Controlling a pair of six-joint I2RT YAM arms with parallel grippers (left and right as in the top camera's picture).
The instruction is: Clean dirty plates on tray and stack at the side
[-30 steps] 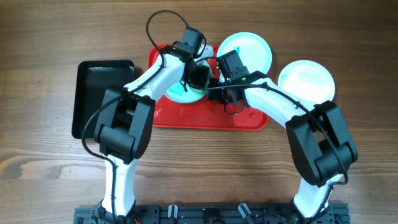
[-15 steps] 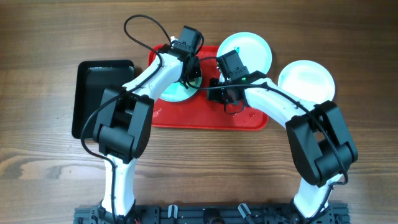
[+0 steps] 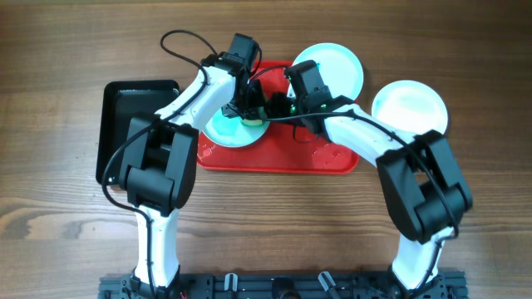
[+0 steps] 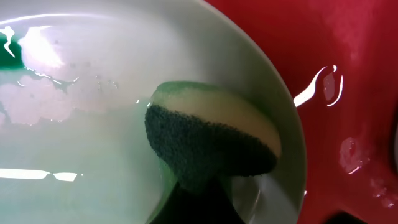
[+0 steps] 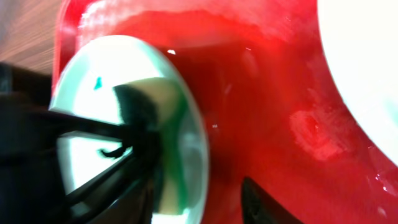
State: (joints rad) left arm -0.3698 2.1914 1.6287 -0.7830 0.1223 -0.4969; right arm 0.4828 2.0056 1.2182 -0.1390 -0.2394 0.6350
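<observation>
Where sponge covers plate, L tool is mostly hidden.

A pale aqua round plate, on the large flat red plastic tray, is overlapped by the left gripper, a green sponge at its tip. The right gripper is set just beside; a second plate lies beyond it, a third plate rightward

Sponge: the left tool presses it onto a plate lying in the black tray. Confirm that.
Wrong tray. The overhead view shows the left tool pressing the sponge onto a plate lying in the red tray; the black tray lies beside it, to the left.
</observation>
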